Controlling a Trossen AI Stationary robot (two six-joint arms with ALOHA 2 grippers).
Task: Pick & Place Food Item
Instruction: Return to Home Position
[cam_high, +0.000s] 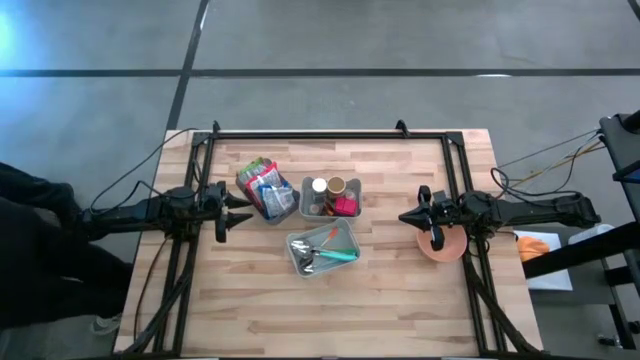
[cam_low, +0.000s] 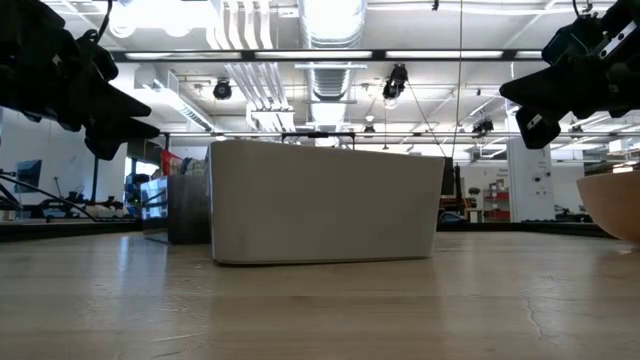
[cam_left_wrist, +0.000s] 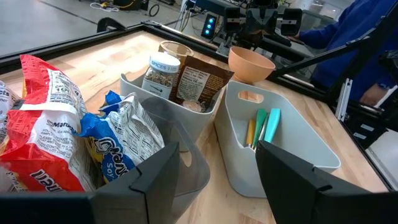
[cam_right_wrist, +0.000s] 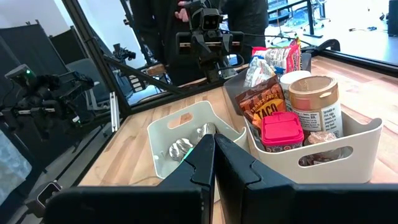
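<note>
Three bins stand mid-table. A dark grey bin (cam_high: 268, 192) holds snack bags (cam_left_wrist: 56, 137). A pale bin (cam_high: 330, 198) holds jars (cam_left_wrist: 160, 73), a brown packet (cam_right_wrist: 261, 99) and a pink-lidded tub (cam_right_wrist: 281, 134). A second pale bin (cam_high: 322, 248) holds utensils (cam_left_wrist: 264, 124). My left gripper (cam_high: 238, 206) hovers open at the table's left, level with the dark bin, touching nothing. My right gripper (cam_high: 404, 217) hovers shut at the table's right, pointing at the bins, with nothing between its fingers (cam_right_wrist: 214, 163).
An orange bowl (cam_high: 441, 245) sits on the table under my right arm, near the right edge. A black frame (cam_high: 330, 134) runs round the tabletop. A person in blue (cam_left_wrist: 354, 37) stands beyond the right side. Bare wood lies along the near edge.
</note>
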